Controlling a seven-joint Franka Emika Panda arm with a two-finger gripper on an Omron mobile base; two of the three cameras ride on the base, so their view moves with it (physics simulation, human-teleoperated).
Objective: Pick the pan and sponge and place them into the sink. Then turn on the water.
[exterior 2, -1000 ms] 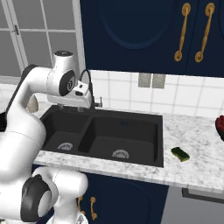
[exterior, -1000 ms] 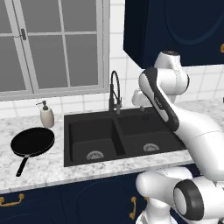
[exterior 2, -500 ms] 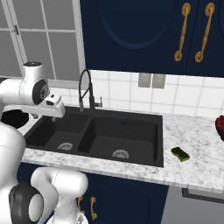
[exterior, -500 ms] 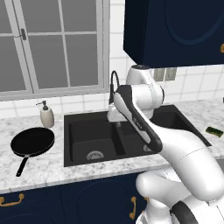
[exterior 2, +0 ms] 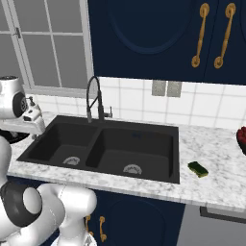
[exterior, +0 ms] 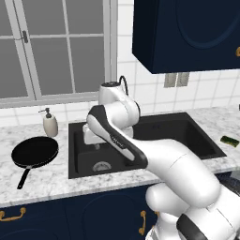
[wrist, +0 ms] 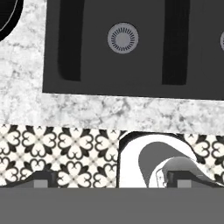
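Observation:
The black pan lies on the marble counter left of the sink, its handle pointing toward the front edge. Its rim also shows at the hand view's top left as the pan. The small green sponge rests on the counter right of the sink, also seen as the sponge. My gripper hangs open above the left basin's left side, holding nothing. In the hand view the gripper looks down over the sink's front rim, fingertips wide apart. No water shows at the faucet.
A cream soap dispenser stands behind the pan by the window sill. Each basin has a round drain. A dark blue wall cabinet hangs above the right side. Patterned floor tiles lie below the counter's front edge.
The arm has swung left from the faucet area to above the left basin's left side, and the jaws have widened. Pan and sponge have not moved.

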